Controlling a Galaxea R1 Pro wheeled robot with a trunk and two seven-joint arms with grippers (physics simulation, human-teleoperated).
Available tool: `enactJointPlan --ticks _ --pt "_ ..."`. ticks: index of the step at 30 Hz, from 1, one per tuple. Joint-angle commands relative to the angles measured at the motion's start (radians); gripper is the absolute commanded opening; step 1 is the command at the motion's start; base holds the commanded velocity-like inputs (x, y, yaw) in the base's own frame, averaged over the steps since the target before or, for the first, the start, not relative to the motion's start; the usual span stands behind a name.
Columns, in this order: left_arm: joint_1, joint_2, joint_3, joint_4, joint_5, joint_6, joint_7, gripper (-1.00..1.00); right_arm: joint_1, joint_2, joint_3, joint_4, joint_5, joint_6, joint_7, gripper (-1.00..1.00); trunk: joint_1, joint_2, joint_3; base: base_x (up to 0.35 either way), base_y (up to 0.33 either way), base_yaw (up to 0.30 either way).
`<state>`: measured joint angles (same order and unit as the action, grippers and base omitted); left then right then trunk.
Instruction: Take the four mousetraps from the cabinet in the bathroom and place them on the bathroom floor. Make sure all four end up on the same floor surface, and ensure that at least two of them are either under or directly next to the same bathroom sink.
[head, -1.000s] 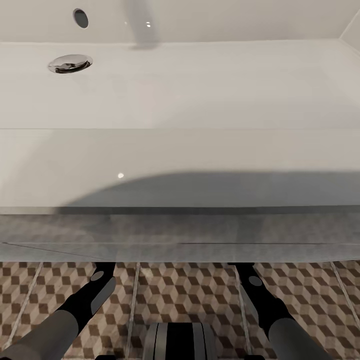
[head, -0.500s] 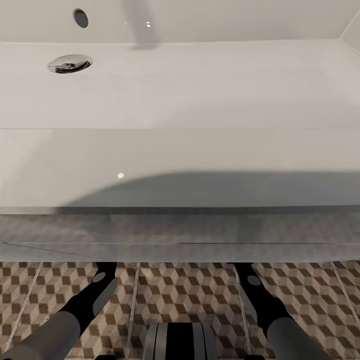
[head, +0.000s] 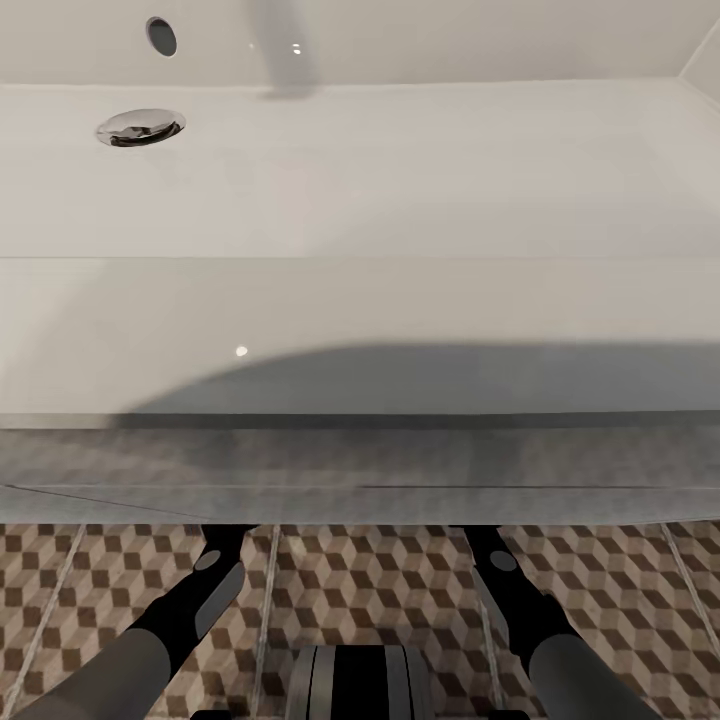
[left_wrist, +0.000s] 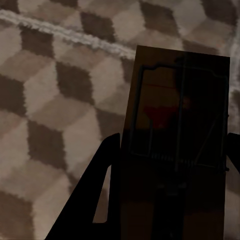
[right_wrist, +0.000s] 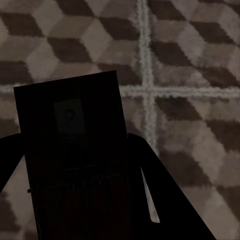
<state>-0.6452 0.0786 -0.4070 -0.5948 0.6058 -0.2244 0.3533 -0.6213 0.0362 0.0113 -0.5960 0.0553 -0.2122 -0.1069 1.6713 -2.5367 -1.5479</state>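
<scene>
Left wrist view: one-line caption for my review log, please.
Left end effector holding a mousetrap between its fingers, above the cube-patterned bathroom floor.

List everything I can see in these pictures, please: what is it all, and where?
Sink: one, white, wide basin spanning the upper part of the head view.
Drain: one, shiny metal, in the basin's far left part.
Overflow hole: one, dark oval, on the basin's back wall above the drain.
Bathroom floor: brown, beige and white cube-pattern tiles with pale grout, below the sink.
Mousetraps: two, dark brown boards with wire parts; one between the left gripper's fingers, one between the right gripper's fingers, both over the tiles.
Left arm: black and grey, reaching under the sink.
Right arm: black and grey, likewise.
Robot's trunk: grey and black, bottom centre.
</scene>
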Motion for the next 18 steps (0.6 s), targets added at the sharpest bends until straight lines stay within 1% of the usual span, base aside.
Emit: enactJointPlan --ticks 1,10,18 --pt "-0.001 0.002 -0.009 -0.001 0.006 -0.004 0.011 -1.00 0.000 0.000 0.001 0.001 0.002 -0.003 -0.003 -1.00 0.000 0.000 -0.001 0.000 0.000 0.000" --pt "-0.001 0.005 -0.007 -0.002 0.008 -0.002 0.010 -1.00 0.000 -0.002 0.000 0.002 0.001 -0.008 -0.002 -1.00 0.000 0.000 -0.001 0.000 0.000 0.000" --pt "-0.001 0.006 -0.007 -0.002 0.006 -0.002 0.010 -1.00 0.000 -0.002 -0.001 0.006 -0.002 -0.038 -0.003 -1.00 0.000 0.000 -0.001 0.000 0.000 0.000"
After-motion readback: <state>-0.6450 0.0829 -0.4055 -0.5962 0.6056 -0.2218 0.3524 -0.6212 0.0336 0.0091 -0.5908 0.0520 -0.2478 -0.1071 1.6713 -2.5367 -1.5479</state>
